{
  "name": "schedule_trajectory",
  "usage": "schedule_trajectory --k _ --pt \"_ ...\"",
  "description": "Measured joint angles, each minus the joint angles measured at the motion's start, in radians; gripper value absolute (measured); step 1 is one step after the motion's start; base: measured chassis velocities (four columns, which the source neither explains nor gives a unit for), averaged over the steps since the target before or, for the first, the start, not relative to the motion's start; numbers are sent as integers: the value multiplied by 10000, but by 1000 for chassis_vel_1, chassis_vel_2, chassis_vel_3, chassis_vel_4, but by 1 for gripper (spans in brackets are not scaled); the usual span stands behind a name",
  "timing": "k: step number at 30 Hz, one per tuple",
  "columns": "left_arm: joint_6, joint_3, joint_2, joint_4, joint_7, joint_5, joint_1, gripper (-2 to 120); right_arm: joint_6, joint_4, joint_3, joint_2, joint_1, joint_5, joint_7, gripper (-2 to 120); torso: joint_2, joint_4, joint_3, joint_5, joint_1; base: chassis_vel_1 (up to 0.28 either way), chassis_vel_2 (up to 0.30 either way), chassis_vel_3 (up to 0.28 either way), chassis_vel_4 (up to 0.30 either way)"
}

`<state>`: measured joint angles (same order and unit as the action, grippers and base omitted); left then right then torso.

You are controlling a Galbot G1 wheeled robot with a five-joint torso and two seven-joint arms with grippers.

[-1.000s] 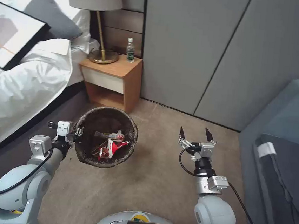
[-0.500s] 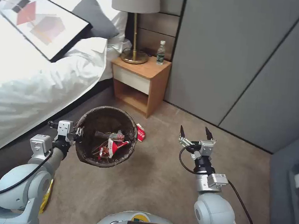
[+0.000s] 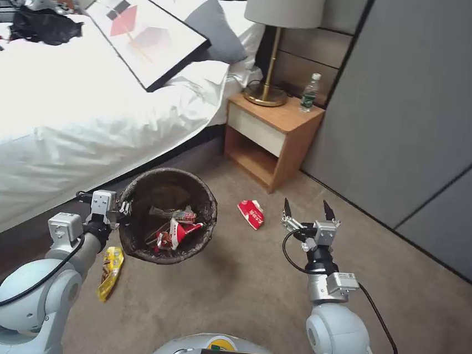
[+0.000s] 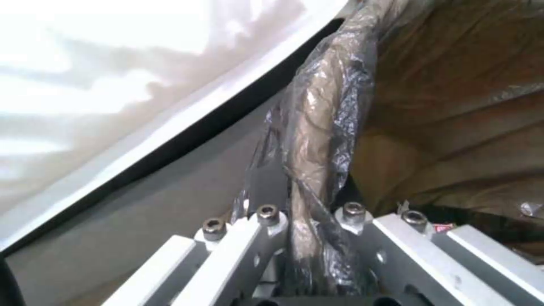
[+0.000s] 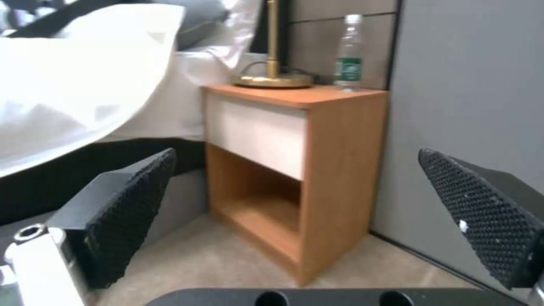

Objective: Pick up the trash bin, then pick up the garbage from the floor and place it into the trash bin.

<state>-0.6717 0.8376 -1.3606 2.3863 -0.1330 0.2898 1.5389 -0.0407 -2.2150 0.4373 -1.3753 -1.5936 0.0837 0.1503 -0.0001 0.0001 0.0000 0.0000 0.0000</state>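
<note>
My left gripper (image 3: 122, 209) is shut on the left rim of the trash bin (image 3: 130, 239), holding it above the carpet; the bag-covered rim (image 4: 317, 140) runs between its fingers. The bin's dark liner holds red-and-white packets (image 3: 178, 231). On the floor lie two pieces of garbage: a red-and-white packet (image 3: 251, 213) to the right of the bin, ahead and left of my right gripper, and a yellow wrapper (image 3: 110, 270) below the bin beside my left arm. My right gripper (image 3: 306, 209) hangs open and empty above the carpet, its black pads (image 5: 130, 208) spread wide.
A bed with white sheets (image 3: 57, 126) fills the left, with a framed picture (image 3: 146, 35) lying on it. A wooden nightstand (image 3: 273, 139) carries a lamp (image 3: 276, 47) and a bottle (image 3: 310, 92). Grey cabinet panels (image 3: 421, 106) stand at right. Open carpet lies ahead.
The whole view has swung left, so the camera turned. The red-and-white packet and the yellow wrapper have come into sight. Both arms and the held bin keep their pose.
</note>
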Motion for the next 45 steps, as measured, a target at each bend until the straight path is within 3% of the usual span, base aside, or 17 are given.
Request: schedule_trajectory --k 11,21,28,45 --pt "64 -48 9 -9 -96 -98 -14 3 519 105 288 88 199 458 -46 100 0 -5 0 -1 0 37 39 32 37" --pt "67 2 1 68 -66 -64 3 3 2037 673 913 -23 1344 766 -1135 100 0 -2 0 0 0 0 0 0 0" --pt "8 55 -31 250 27 -64 54 3 2858 1766 615 437 2360 1357 -1384 100 0 0 0 0 0 0 0 0 0" --pt "-174 -9 -219 461 216 -199 67 3 3769 4718 -569 1230 4394 2597 -2677 100 0 -1 1 1 0 0 0 0 0"
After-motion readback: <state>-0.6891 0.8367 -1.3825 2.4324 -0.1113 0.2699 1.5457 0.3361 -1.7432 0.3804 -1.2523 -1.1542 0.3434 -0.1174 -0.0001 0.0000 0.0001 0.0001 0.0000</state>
